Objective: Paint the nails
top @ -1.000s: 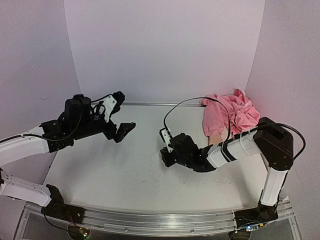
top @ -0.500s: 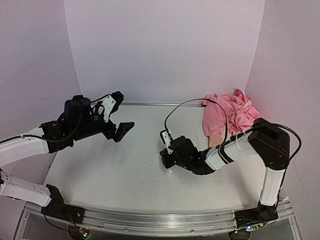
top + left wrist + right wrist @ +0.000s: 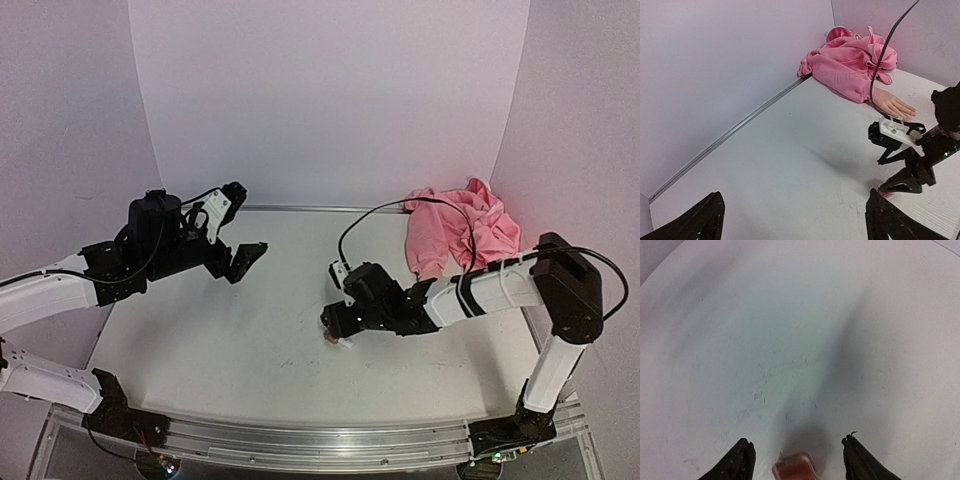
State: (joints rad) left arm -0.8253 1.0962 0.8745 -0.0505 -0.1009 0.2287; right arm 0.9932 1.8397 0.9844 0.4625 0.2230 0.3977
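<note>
At the back right corner of the white tabletop (image 3: 230, 350), the overhead camera shows me a crumpled pink fabric sleeve (image 3: 462, 232). A flesh-coloured mannequin hand (image 3: 430, 273) pokes out of its near end, partly behind my right arm. My right gripper (image 3: 336, 322) sits low, left of the sleeve, over a small pinkish bottle (image 3: 332, 340). My left gripper (image 3: 241, 226) hangs well left of the sleeve, jaws wide.

On the left wrist camera, the hand lies flat just in front of the sleeve. The nails (image 3: 910, 112) at its fingertips are too small for me to make out.

On the right wrist camera, my black fingers (image 3: 742, 460) stand partway apart, and the bottle stands between them, touching neither.
</note>
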